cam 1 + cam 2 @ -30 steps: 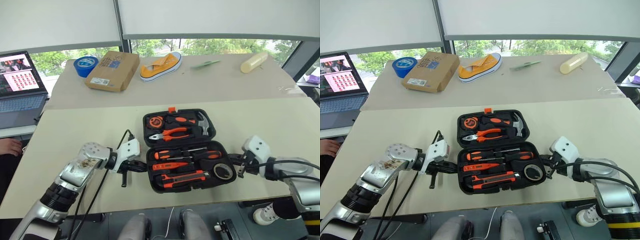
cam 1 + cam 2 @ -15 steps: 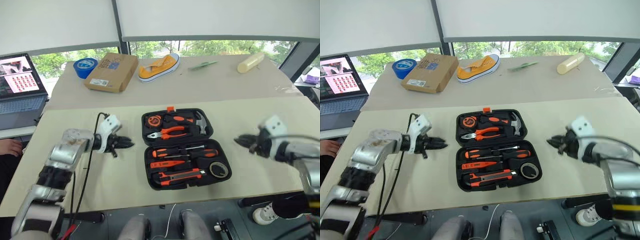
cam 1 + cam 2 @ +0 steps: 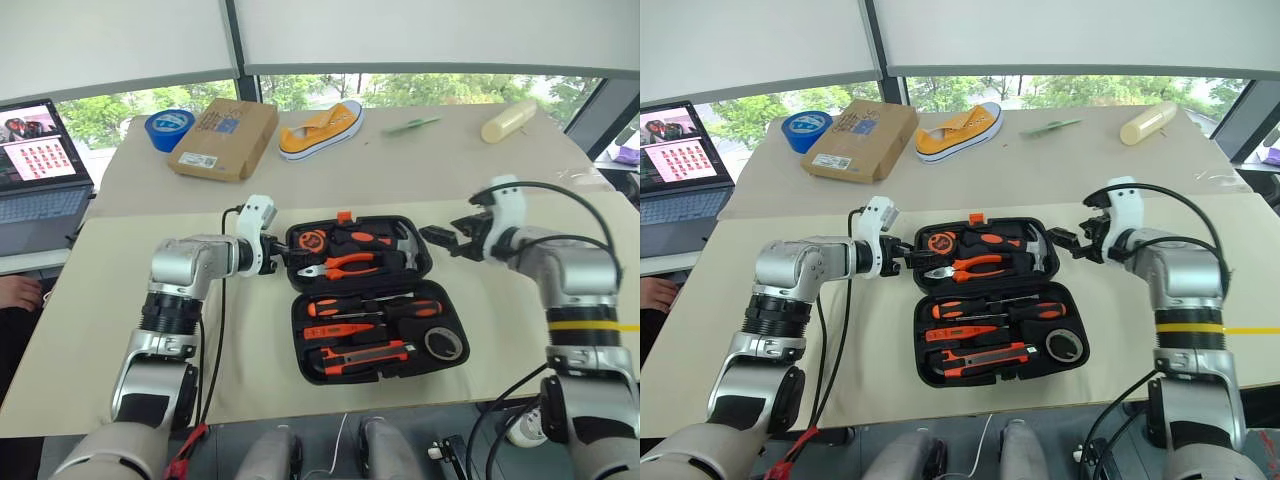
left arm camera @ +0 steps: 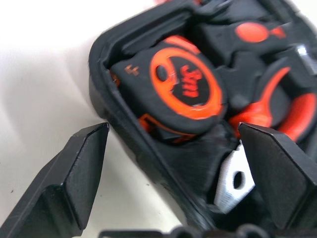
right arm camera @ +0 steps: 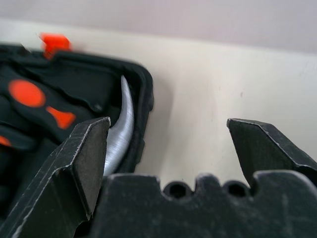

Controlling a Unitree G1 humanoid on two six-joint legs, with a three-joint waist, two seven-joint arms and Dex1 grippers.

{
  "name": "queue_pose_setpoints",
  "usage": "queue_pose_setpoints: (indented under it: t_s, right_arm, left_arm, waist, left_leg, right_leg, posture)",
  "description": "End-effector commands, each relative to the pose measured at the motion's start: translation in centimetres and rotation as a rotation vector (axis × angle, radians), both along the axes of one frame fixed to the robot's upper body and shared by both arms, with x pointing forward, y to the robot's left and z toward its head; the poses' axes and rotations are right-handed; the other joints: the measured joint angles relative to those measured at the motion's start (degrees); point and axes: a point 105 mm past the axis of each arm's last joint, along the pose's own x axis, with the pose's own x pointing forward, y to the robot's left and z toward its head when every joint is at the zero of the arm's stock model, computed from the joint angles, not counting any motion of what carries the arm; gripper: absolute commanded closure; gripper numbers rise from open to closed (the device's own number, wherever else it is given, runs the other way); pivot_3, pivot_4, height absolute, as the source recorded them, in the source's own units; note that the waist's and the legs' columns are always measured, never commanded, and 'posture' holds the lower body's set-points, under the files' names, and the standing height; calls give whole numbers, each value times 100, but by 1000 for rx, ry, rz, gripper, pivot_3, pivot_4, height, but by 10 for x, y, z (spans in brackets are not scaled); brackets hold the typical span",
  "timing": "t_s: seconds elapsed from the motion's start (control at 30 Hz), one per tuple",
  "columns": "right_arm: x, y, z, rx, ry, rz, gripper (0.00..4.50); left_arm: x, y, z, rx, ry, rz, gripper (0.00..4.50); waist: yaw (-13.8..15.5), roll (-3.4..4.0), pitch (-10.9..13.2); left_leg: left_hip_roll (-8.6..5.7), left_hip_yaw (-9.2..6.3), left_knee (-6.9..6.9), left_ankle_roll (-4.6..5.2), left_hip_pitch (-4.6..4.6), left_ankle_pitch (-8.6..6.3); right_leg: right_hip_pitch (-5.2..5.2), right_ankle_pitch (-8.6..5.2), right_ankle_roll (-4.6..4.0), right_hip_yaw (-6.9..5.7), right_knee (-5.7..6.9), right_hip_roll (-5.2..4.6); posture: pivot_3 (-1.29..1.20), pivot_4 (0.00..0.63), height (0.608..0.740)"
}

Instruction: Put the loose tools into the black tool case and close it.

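the black tool case (image 3: 372, 296) lies open and flat on the near desk (image 3: 100, 300), its orange latch (image 3: 343, 216) on the far edge; the far half holds a round tape measure (image 4: 185, 87), orange-handled pliers (image 3: 340, 266) and a steel-headed hammer (image 3: 404, 243); the near half carries the screwdrivers (image 3: 372, 306) in their slots, the utility knife (image 3: 365, 354) along the near edge and the small round disc (image 3: 444, 343) at the near right corner; the left gripper (image 3: 280, 256) is up at the far left corner of the case, fingers (image 4: 74, 178) spread wide and holding nothing, one finger over the bare desk just outside the case wall, the other over the inside beside the tape measure; the right gripper (image 3: 440, 238) is at the far right corner, fingers (image 5: 81, 161) wide apart and empty too, one finger over the case rim by the curved steel hammer claw (image 5: 121, 134), the other over the desk outside it; whether either touches the case i cannot tell; on the far desk, a blue tape roll (image 3: 170, 129), a brown cardboard box (image 3: 223, 137), a yellow shoe (image 3: 320, 130), a green item (image 3: 410, 126) and a pale yellow roll (image 3: 508, 120); a laptop (image 3: 45, 165) stands open at far left, with a person's hand (image 3: 15, 293) at the left edge.
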Motion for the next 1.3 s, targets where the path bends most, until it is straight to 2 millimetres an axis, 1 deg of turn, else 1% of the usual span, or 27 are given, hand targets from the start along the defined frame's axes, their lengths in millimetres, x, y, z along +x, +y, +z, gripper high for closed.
queue_pose_setpoints:
  t_s: [0.03,0.07,0.1,0.13,0.17,0.2,0.23,0.3,0.33,0.37,0.4,0.43,0.6,0.73,0.87,0.97,1.03,1.07,1.13,1.17,1.2,1.3]
  right_arm:
    - [5,2,9,-12,-39,18,544]
    - [4,4,8,-16,-36,28,735]
    - [4,6,6,-19,-30,37,1079]
    - [4,7,4,-22,-28,42,1430]
    - [4,9,3,-27,-27,46,1676]
    - [4,9,3,-29,-28,48,2120]
    - [3,10,2,-32,-29,54,2486]
    - [3,12,2,-35,-30,64,3220]
    - [3,13,2,-33,-31,66,3491]
    - [2,15,3,-28,-35,73,3865]
    - [2,17,4,-23,-38,77,4120]
    - [2,19,6,-15,-43,83,4491]
    - [6,24,19,7,-79,78,4500]
    - [12,25,33,2,-133,61,4500]
    - [24,23,57,-19,-251,20,4500]
    - [35,25,91,11,-396,-23,4500]
    - [39,25,104,15,-458,-35,4500]
    - [41,24,111,17,-498,-47,4500]
    - [42,23,123,38,-558,-70,4500]
    - [43,22,125,41,-580,-77,4500]
    - [42,22,125,30,-599,-72,4500]
    - [38,23,115,12,-612,-53,4500]
  left_arm:
    - [3,3,7,-19,-31,26,515]
    - [3,2,6,-23,-28,23,719]
    - [2,2,6,-26,-25,23,1122]
    - [2,2,5,-27,-24,24,1451]
    - [1,2,4,-26,-23,26,1712]
    - [1,2,4,-26,-23,28,2063]
    - [1,2,3,-24,-24,28,2253]
    - [0,2,2,-23,-24,26,2522]
    - [0,2,2,-23,-25,21,2575]
    - [-1,1,2,-25,-26,15,2632]
    - [-2,0,3,-25,-27,10,2658]
    - [-2,-1,3,-23,-34,1,2687]
    - [-2,-7,8,-13,-61,-36,2722]
    - [4,-10,16,5,-126,-49,2722]
    - [19,-15,40,-3,-254,-37,2722]
    - [38,-20,78,-23,-436,-3,2722]
    - [43,-22,91,-13,-522,-8,2722]
    - [45,-24,100,-36,-555,-5,2722]
    - [47,-25,110,-73,-592,-1,2722]
    - [47,-26,112,-80,-606,-5,2722]
    - [45,-26,108,-69,-618,-18,2722]
    - [39,-28,93,-25,-649,-62,2722]
  waist:
    - [-15,2,-1]
    - [-16,2,-1]
    - [-18,1,-1]
    - [-19,1,-1]
    - [-11,1,-1]
    - [-4,1,-1]
    - [-2,1,-1]
    - [-2,1,-1]
    - [0,1,-1]
    - [0,1,-2]
    - [-1,1,-2]
    - [-3,0,-2]
    - [-6,0,-2]
    - [-9,0,-2]
    - [-7,0,-2]
    - [-12,-1,0]
    - [-33,-2,1]
    - [-40,-2,1]
    - [-57,-2,1]
    - [-70,-2,1]
    - [-89,-2,0]
    - [-154,-1,0]
  left_leg:
    - [-4,0,0,-2,-1,1]
    - [-5,-1,1,-2,1,1]
    - [-6,-2,1,-2,1,1]
    - [-6,-2,1,-2,1,1]
    - [-6,-3,2,-3,1,2]
    - [-7,-5,3,-3,0,2]
    - [-9,-9,5,-4,1,2]
    - [-13,-10,5,-3,1,2]
    - [-13,-10,5,-3,1,2]
    - [-14,-11,6,-3,1,2]
    - [-14,-11,6,-3,1,2]
    - [-14,-12,6,-3,1,2]
    - [-16,-12,8,-3,1,2]
    - [-17,-12,8,-5,1,3]
    - [-20,-12,9,-10,-3,6]
    - [-25,-11,10,-14,-14,9]
    - [-28,-11,10,-18,-34,15]
    - [-28,-10,6,-19,-40,16]
    - [-29,-11,-2,-19,-43,16]
    - [-30,-11,-6,-19,-48,15]
    - [-31,-11,-6,-18,-51,15]
    - [-36,-11,-9,-16,-61,14]
  right_leg:
    - [-5,0,0,2,4,-3]
    - [-4,0,0,3,5,-3]
    - [-4,0,0,3,4,-3]
    - [-4,0,0,3,5,-3]
    - [-3,1,1,3,5,-3]
    - [-2,1,1,2,6,-3]
    - [0,1,2,1,6,-4]
    - [1,2,3,1,6,-8]
    - [2,2,4,1,6,-9]
    - [2,3,4,1,6,-10]
    - [3,3,4,0,6,-10]
    - [3,3,5,0,6,-10]
    - [3,4,7,1,6,-12]
    - [2,5,7,1,6,-12]
    - [1,8,8,0,6,-16]
    - [-11,11,10,0,6,-19]
    - [-34,16,10,-1,7,-21]
    - [-46,16,9,-1,7,-21]
    - [-58,16,9,-2,8,-21]
    - [-67,16,9,-5,7,-21]
    - [-75,16,9,-8,7,-21]
    - [-86,16,10,-17,8,-29]
  posture:
    - [0,150,735]
    - [0,150,735]
    - [0,150,735]
    - [0,150,735]
    - [0,150,735]
    - [0,150,735]
    - [0,150,735]
    - [0,150,735]
    - [0,150,735]
    - [0,150,735]
    - [0,150,735]
    - [0,150,735]
    - [0,150,735]
    - [0,150,735]
    - [0,150,735]
    - [0,150,735]
    - [0,150,735]
    - [0,150,735]
    - [0,150,735]
    - [0,150,735]
    - [0,150,735]
    - [0,150,735]
